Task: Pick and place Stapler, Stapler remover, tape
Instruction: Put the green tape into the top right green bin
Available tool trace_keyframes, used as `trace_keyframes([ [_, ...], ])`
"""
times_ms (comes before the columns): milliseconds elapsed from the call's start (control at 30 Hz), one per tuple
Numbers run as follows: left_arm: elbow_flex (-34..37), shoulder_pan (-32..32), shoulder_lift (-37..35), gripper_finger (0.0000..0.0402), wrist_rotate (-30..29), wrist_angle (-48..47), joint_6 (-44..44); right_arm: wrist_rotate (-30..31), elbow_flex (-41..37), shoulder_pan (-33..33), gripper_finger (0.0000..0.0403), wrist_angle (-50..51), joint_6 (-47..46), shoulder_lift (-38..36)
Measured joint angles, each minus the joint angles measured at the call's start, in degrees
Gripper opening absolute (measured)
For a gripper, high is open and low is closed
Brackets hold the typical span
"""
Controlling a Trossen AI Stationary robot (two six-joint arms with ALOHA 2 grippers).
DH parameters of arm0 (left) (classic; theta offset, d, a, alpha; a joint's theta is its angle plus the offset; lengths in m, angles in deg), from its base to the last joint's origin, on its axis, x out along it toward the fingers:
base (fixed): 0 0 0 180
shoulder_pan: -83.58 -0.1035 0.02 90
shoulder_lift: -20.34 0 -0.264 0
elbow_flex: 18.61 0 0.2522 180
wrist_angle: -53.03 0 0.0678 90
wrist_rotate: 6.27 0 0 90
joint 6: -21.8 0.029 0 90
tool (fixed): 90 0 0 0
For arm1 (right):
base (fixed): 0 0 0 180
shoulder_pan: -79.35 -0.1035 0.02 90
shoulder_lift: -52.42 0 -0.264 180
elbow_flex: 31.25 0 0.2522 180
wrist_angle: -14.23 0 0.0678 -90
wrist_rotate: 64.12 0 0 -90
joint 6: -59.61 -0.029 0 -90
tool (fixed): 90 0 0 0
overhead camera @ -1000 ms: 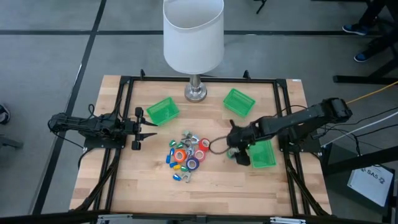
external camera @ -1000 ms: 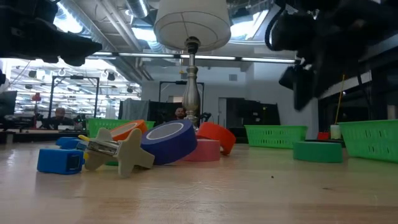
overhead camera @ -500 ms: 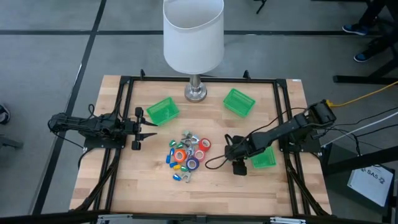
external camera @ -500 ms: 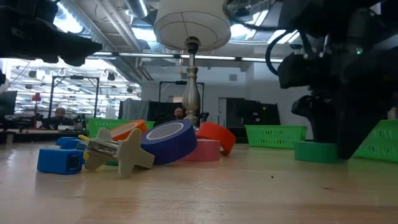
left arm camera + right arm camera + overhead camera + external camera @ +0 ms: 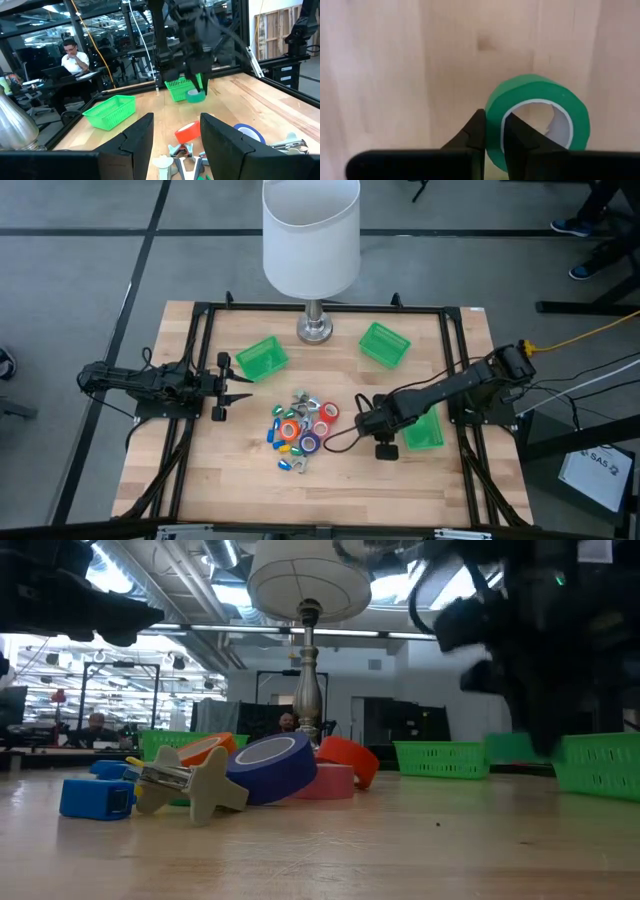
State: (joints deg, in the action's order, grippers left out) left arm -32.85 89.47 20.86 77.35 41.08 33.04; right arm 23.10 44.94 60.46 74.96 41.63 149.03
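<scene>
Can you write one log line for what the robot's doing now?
right gripper: shut on green tape roll, lifted | left gripper: open, waiting | pile: untouched

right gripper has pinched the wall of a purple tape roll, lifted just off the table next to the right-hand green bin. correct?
Not quite: the roll is green, not purple. The right wrist view shows the right gripper shut on the wall of the green tape roll. The rest holds: the left wrist view shows it lifted clear of the table beside the right-hand green bin.

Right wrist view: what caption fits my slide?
Right end effector pinches the wall of a green tape roll above the wooden table.
</scene>
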Motion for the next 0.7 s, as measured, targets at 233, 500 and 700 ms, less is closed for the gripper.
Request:
trace_keyframes([
  [233,0.0,0.0,0.0,0.0157,0.0,0.0,0.0,0.0,6.1,6.4,0.0038,6.5,8.2,-1.9],
  [500,0.0,0.0,0.0,0.0157,0.2,0.0,0.0,0.1,6.3,17.8,0.0038,9.6,17.3,-9.9],
  [700,0.0,0.0,0.0,0.0157,0.1,0.0,0.0,3.2,6.3,29.0,0.0038,9.4,23.3,-13.5],
])
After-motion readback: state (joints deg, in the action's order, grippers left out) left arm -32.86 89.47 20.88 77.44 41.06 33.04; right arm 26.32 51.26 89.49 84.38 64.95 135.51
